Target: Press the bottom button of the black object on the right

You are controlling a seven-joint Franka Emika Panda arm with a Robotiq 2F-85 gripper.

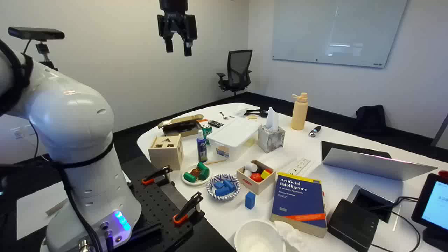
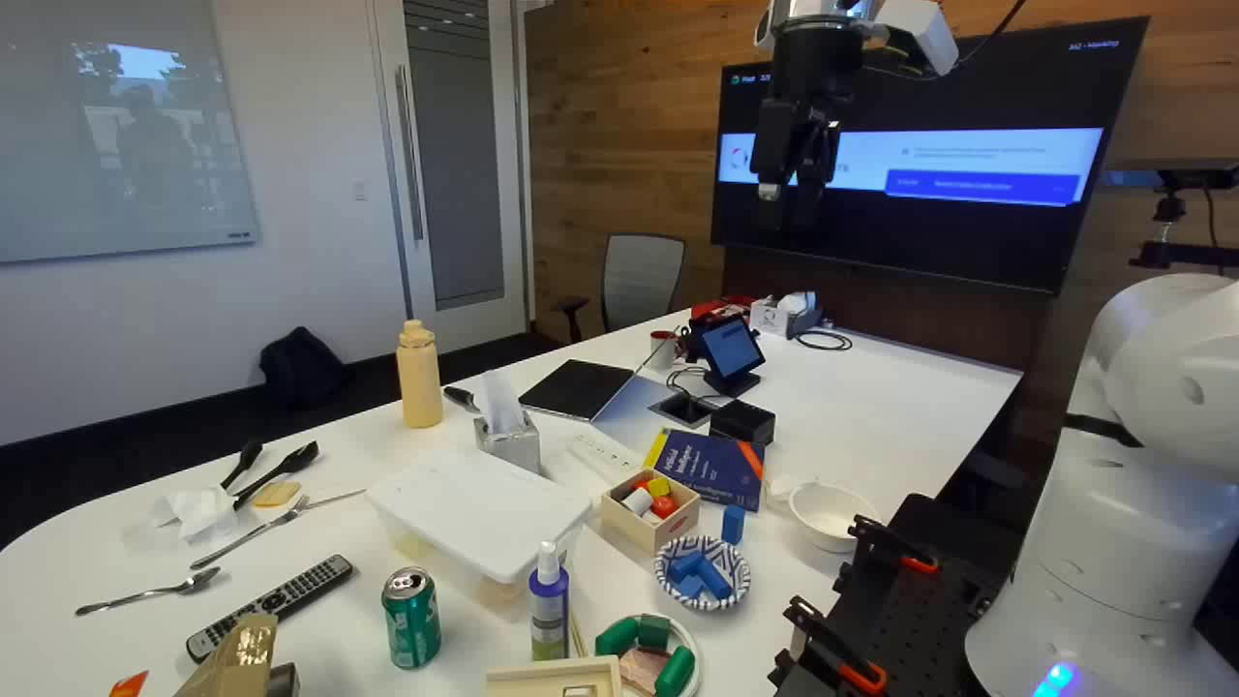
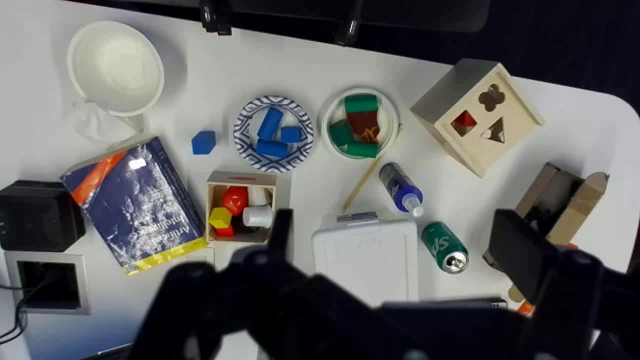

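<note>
Hovering jaws apart, grpr (image 1: 179, 51) well off blk device (image 1: 352, 222)

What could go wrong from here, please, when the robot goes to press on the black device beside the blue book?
Wrong spot: the bottom button cannot be made out clearly on the black device, so the press might land elsewhere.
Double contact: the gripper is open, so it could touch in two places unless it shuts first.
Bump: the blue book lies close beside the device, so the gripper may knock it on the way down.
</note>
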